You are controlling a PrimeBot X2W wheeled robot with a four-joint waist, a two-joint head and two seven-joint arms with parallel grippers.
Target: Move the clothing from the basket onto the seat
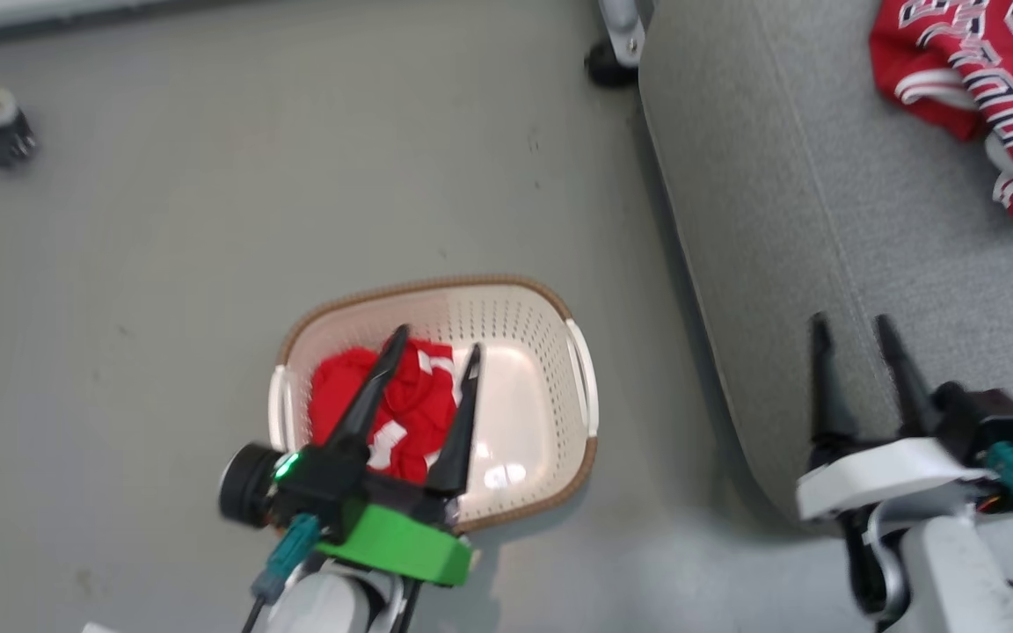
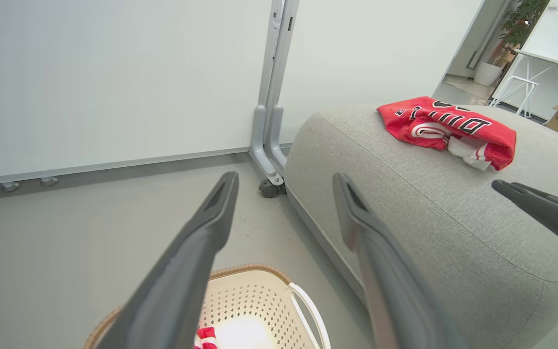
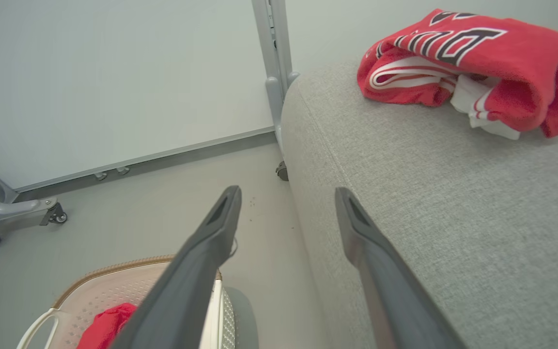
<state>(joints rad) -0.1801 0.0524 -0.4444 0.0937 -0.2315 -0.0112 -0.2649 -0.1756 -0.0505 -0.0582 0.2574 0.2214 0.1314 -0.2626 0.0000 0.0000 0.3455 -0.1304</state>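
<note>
Clothing: lettered red garment (image 1: 981,79) lies crumpled on grey seat (image 1: 823,220); second red garment (image 1: 414,404) sits in basket (image 1: 506,290). Left gripper (image 1: 437,341), spread and empty, hovers above basket; right gripper (image 1: 850,320), likewise spread, above seat edge.

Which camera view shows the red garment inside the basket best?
The head view: looking down into the basket, it shows most of the red garment. Each wrist view shows a small red piece.

The basket (image 1: 528,347) is sitting on the floor (image 1: 207,220), left of the seat (image 1: 823,220). 1 garment (image 1: 414,396) is lying in the basket's left half; the other garment (image 1: 981,70) is lying on the seat's far right.
</note>
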